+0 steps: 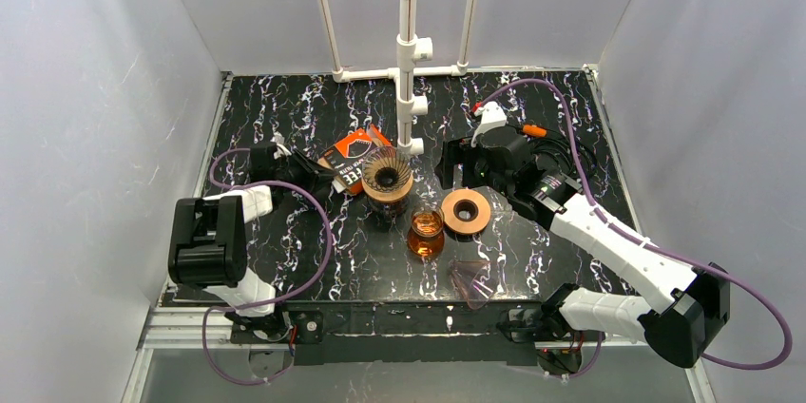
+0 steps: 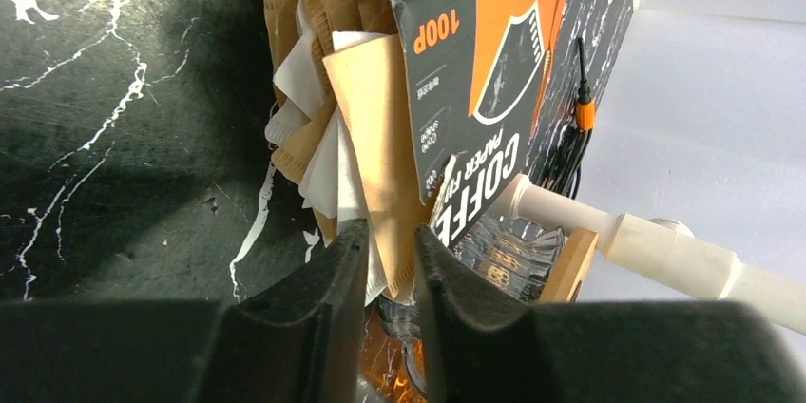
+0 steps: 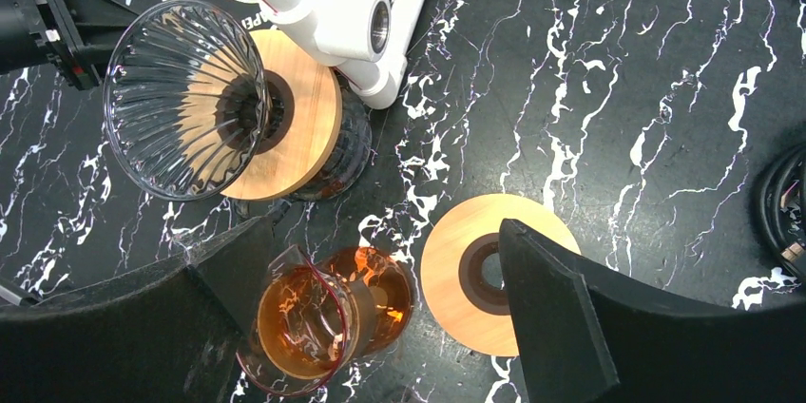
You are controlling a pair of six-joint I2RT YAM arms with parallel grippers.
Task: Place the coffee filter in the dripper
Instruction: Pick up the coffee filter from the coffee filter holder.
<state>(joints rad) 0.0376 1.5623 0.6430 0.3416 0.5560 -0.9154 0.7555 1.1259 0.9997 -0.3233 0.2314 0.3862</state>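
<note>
Grasp step: left gripper (image 2: 390, 265) pinches a brown coffee filter (image 2: 375, 127) at the box (image 2: 485, 51) mouth, right gripper (image 3: 380, 241) spread wide. Next probably needs pulling one sheet free, then over to the dripper (image 1: 387, 173).

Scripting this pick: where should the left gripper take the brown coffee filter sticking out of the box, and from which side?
Pinch the brown filter by its free edge, fanned clear of the orange box. Come at the box's open end, one finger on each flat face: it is a thin sheet.
</note>
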